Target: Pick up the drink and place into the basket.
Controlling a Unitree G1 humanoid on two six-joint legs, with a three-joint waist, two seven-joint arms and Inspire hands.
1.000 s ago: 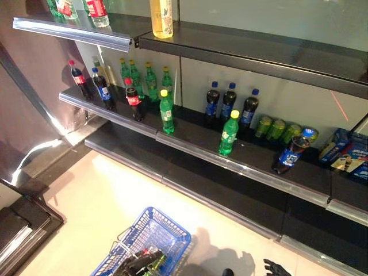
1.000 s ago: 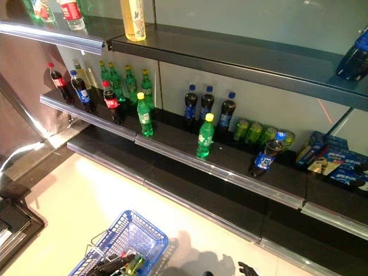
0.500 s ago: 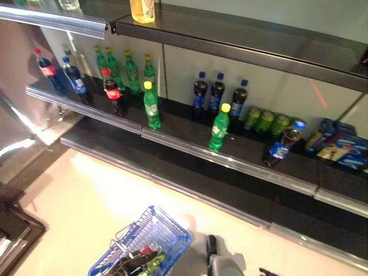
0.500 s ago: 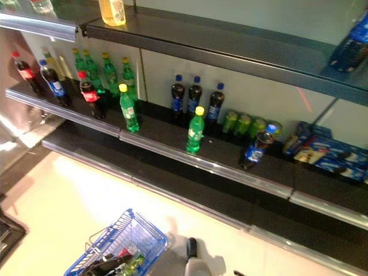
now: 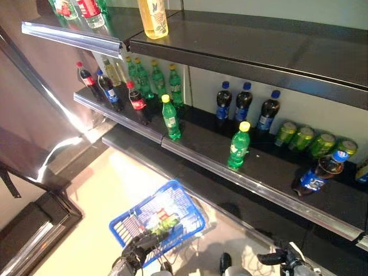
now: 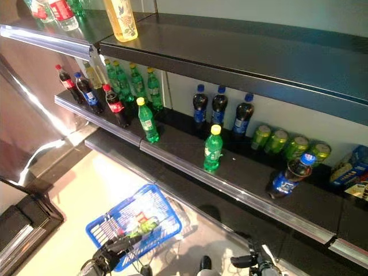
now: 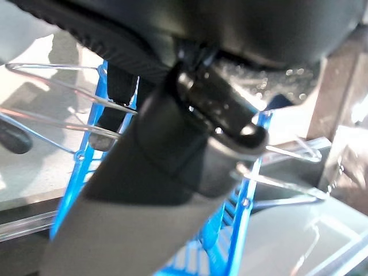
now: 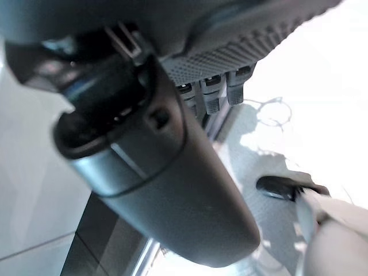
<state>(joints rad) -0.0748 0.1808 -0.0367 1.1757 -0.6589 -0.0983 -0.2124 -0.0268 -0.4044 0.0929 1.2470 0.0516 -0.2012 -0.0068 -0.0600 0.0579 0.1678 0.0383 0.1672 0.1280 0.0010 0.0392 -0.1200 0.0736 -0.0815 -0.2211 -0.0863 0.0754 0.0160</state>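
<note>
Green plastic drink bottle (image 5: pixel 238 146) stands upright, likely light and slick, best taken mid-body; left hand (image 5: pixel 140 246) grips blue wire basket (image 5: pixel 158 215); right hand (image 5: pixel 276 259) relaxed, empty.

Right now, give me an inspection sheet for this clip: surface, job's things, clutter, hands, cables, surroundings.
Surface: dark middle shelf, a pale floor below.
Job's things: blue basket at the left hand, some items already inside; green bottles upright at the shelf front; a dark bottle leaning at the shelf's right end.
Clutter: cola bottles and green cans at the back; yellow bottle on the top shelf.
Hands: left hand curled round the basket's wire handle; right hand low by the floor, empty, fingers unclear.
Cables: what looks like a thin looped one on the floor near my feet.
Surroundings: a shop aisle, no person seen.
</note>
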